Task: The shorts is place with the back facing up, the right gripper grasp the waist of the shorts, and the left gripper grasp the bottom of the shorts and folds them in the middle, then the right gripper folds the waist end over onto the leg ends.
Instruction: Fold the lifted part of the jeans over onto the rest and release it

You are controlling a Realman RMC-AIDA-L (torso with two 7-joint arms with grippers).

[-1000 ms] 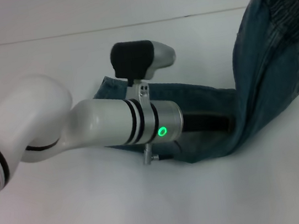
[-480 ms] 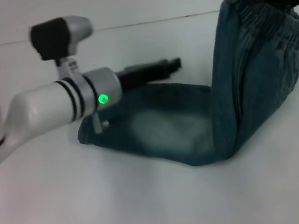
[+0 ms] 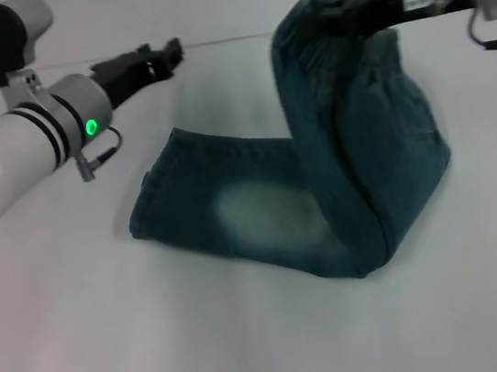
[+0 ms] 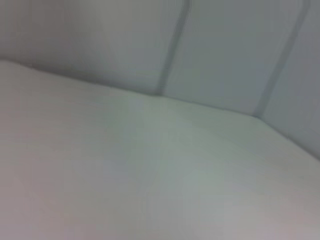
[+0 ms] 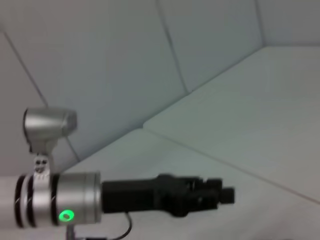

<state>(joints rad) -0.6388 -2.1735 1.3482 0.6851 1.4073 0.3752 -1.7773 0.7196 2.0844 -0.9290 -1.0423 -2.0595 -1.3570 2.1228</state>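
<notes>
The blue denim shorts (image 3: pixel 261 212) lie folded lengthwise on the white table. Their leg ends (image 3: pixel 153 199) rest flat at the left. The gathered waist (image 3: pixel 300 26) is lifted high above the table, with my right gripper (image 3: pixel 328 10) shut on it from the right. The cloth hangs down from there to a bend (image 3: pixel 368 248) on the table. My left gripper (image 3: pixel 165 54) hovers at the back left, clear of the shorts and holding nothing. It also shows in the right wrist view (image 5: pixel 225 195). The left wrist view holds only table and wall.
The white table (image 3: pixel 253 352) stretches bare in front of the shorts. A pale wall (image 3: pixel 205 7) closes it off at the back. My left arm (image 3: pixel 13 154) reaches over the table's left side.
My left arm has pulled back from over the shorts to the back left. My right gripper has carried the waist leftward, over the lying legs.
</notes>
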